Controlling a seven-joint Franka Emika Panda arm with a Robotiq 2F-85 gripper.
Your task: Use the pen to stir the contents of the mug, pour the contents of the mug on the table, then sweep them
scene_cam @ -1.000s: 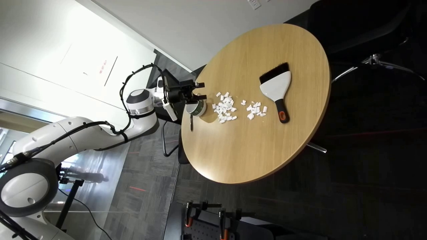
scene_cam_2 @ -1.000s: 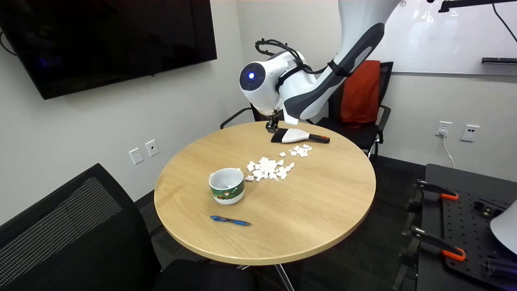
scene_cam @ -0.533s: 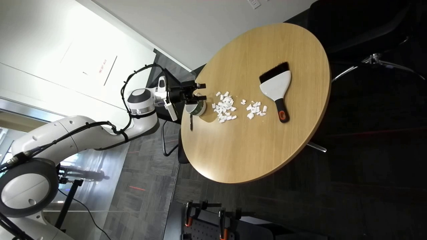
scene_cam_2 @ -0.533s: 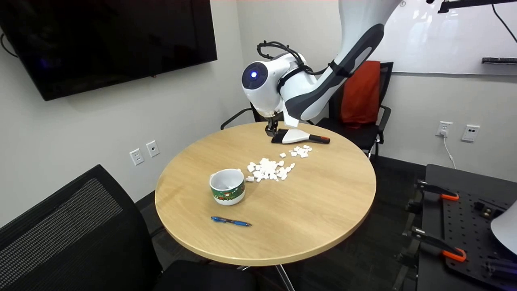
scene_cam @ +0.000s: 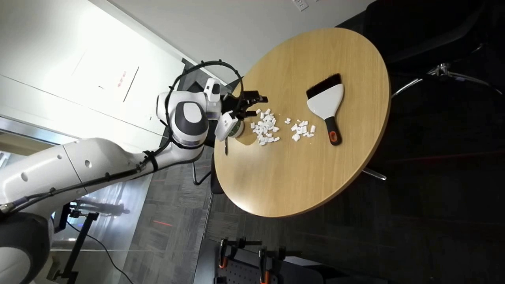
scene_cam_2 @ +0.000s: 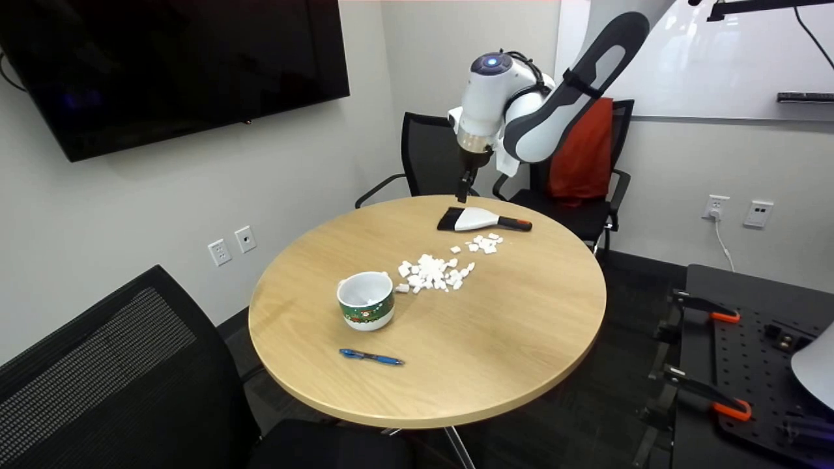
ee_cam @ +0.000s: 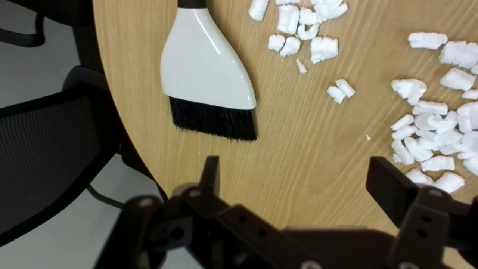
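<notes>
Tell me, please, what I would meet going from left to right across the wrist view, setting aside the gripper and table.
Black mesh chair, white brush, smaller group of white bits, larger pile of white bits.

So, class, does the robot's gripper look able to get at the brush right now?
Probably yes: the gripper is open and empty, and in the wrist view nothing covers the brush.

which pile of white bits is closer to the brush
The smaller pile is closer to the brush; it has fewer bits than the larger pile, which lies farther off, toward the mug, in both exterior views.
</notes>
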